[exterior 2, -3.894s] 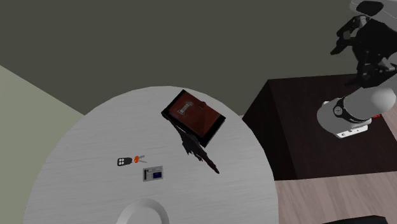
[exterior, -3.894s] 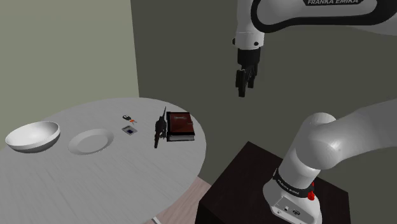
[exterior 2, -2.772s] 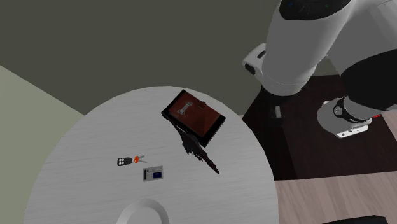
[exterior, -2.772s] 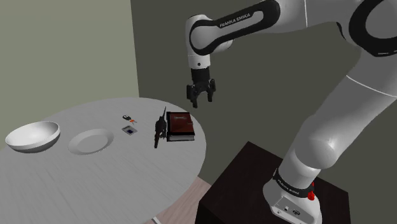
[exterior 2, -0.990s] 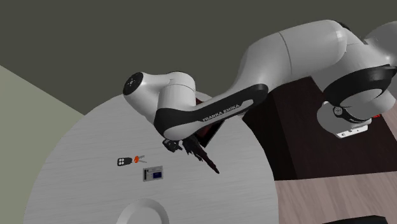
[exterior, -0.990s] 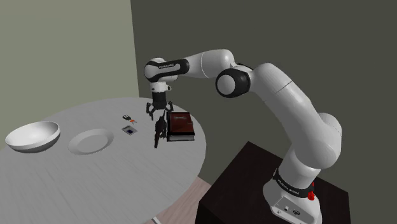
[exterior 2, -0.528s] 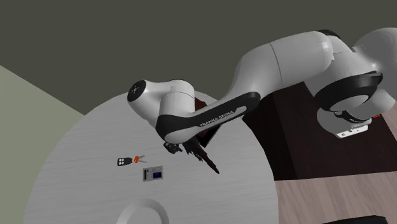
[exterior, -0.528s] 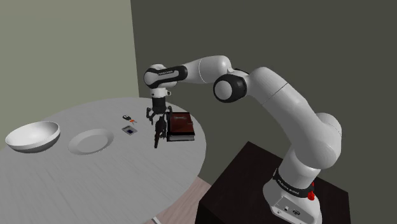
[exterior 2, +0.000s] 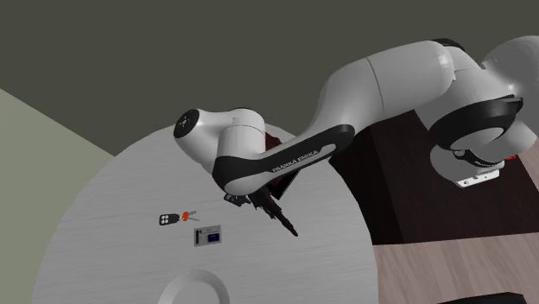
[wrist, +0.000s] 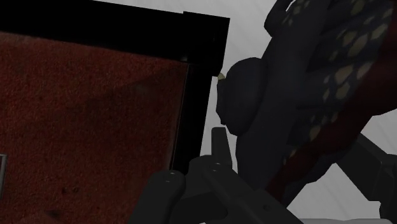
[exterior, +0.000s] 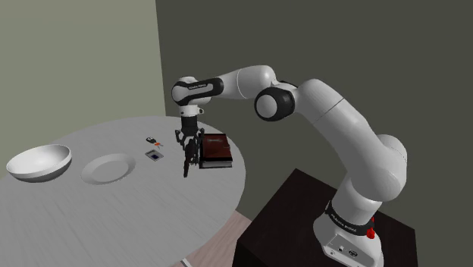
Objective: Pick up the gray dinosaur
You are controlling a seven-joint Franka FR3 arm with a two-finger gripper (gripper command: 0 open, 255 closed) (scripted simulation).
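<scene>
The dinosaur (exterior: pixel 186 164) is dark grey, nearly black, with pale spots and a long thin tail. It lies on the round white table (exterior: pixel 114 208) against the edge of a dark red book (exterior: pixel 214 149). My gripper (exterior: pixel 187 146) is down on its body and still open around it. In the wrist view the black fingers (wrist: pixel 217 149) stand open on both sides of the dinosaur (wrist: pixel 299 89), with the book (wrist: pixel 83 127) close beside one finger. In the second exterior view the tail (exterior 2: pixel 286 223) sticks out from under the gripper (exterior 2: pixel 256 201), and the arm hides most of the book.
A key fob with an orange tag (exterior: pixel 154 140) and a small grey card (exterior: pixel 154 155) lie a little away from the dinosaur. A white plate (exterior: pixel 108 168) and a white bowl (exterior: pixel 39 161) sit further toward the shoulder view's left. The dark stand (exterior: pixel 296 220) is beside the table.
The arm came down from high above the stand to the dinosaur. Over the last second the open fingers lowered slightly around its body. The dinosaur has not moved.
</scene>
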